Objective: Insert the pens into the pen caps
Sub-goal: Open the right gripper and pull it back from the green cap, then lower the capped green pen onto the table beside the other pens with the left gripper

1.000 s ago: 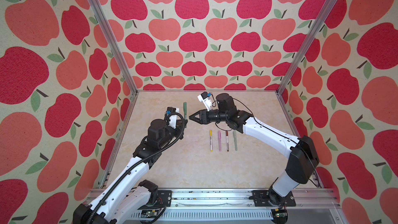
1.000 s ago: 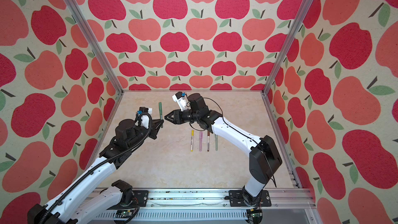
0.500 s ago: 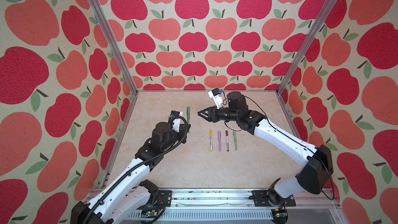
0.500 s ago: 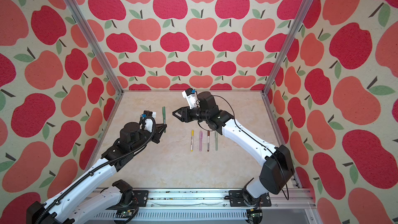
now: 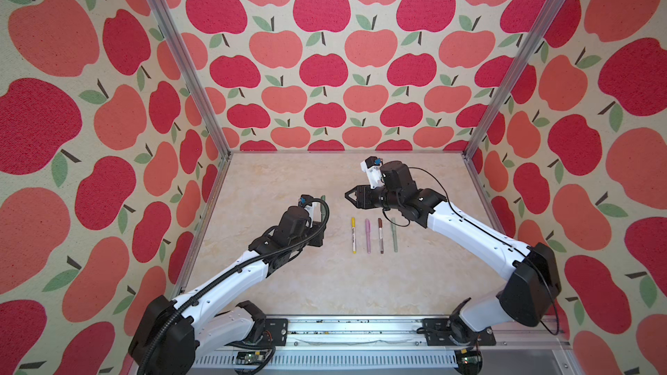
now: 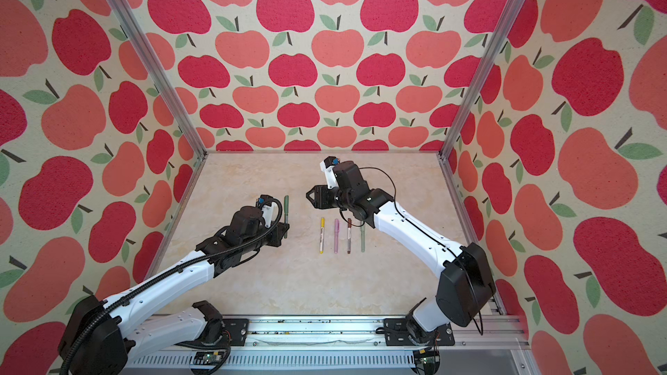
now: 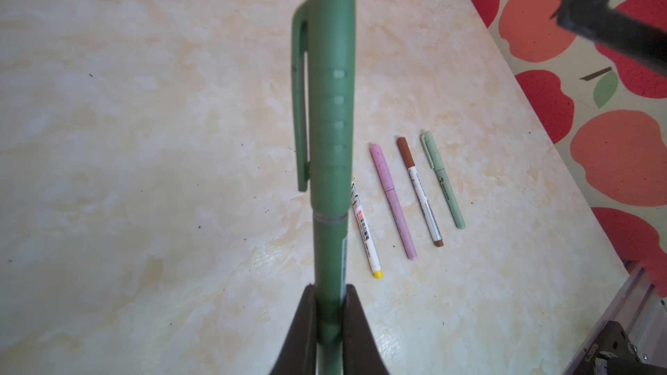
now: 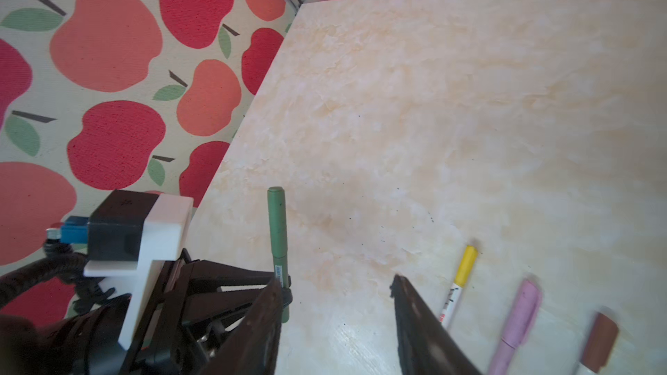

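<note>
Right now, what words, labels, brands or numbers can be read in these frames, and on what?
Nothing reads clearly.
Yellow pen: red label and dark print, blurred.
Brown pen: barrel print, too small.
Sage pen: barrel print, too small.
Dark green pen: label strip, unreadable.

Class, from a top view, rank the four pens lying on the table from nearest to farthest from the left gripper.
From the left gripper, shut on the dark green pen:
1. white-and-yellow pen, row's left end
2. lilac-pink pen, next along
3. brown-capped pen, third
4. sage green pen, right end
</note>
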Controlling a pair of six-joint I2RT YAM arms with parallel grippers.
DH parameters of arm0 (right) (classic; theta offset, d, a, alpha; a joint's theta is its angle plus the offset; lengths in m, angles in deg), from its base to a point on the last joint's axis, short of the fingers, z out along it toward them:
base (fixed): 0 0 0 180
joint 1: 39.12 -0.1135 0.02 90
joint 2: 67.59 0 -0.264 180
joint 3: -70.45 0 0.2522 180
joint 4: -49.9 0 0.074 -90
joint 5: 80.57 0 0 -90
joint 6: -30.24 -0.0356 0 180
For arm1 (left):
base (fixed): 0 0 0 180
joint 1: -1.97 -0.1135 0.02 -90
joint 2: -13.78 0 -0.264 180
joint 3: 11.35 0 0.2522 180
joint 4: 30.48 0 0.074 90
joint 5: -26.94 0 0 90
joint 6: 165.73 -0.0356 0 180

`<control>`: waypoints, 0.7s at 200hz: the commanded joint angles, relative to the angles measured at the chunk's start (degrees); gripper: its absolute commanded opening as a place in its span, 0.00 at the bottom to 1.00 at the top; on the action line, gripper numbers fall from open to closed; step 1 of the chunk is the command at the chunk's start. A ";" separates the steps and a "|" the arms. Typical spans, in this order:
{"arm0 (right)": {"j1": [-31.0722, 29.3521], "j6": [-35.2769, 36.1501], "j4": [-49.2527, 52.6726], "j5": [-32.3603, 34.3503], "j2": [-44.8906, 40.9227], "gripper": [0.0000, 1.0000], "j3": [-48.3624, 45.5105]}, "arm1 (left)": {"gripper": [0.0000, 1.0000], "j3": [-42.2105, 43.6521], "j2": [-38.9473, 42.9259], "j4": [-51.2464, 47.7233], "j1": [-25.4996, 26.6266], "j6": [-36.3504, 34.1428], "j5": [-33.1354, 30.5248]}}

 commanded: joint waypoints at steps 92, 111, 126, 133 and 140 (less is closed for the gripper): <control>5.41 -1.74 3.38 6.28 -7.89 0.53 -6.70 | 0.00 -14.30 -21.65 -14.08 4.85 11.75 -0.43; 5.87 -1.89 2.84 5.98 -8.69 0.54 -7.64 | 0.00 -16.76 -24.89 -16.12 4.97 12.10 0.17; 6.29 -2.06 2.54 5.77 -9.20 0.54 -8.32 | 0.00 -18.50 -27.24 -17.34 5.10 12.46 0.58; 6.48 -2.10 2.34 5.63 -9.45 0.54 -8.58 | 0.00 -19.20 -28.24 -17.77 5.23 12.55 0.72; 6.66 -2.15 2.30 5.49 -9.64 0.54 -8.73 | 0.00 -20.03 -29.34 -18.20 5.24 12.58 0.76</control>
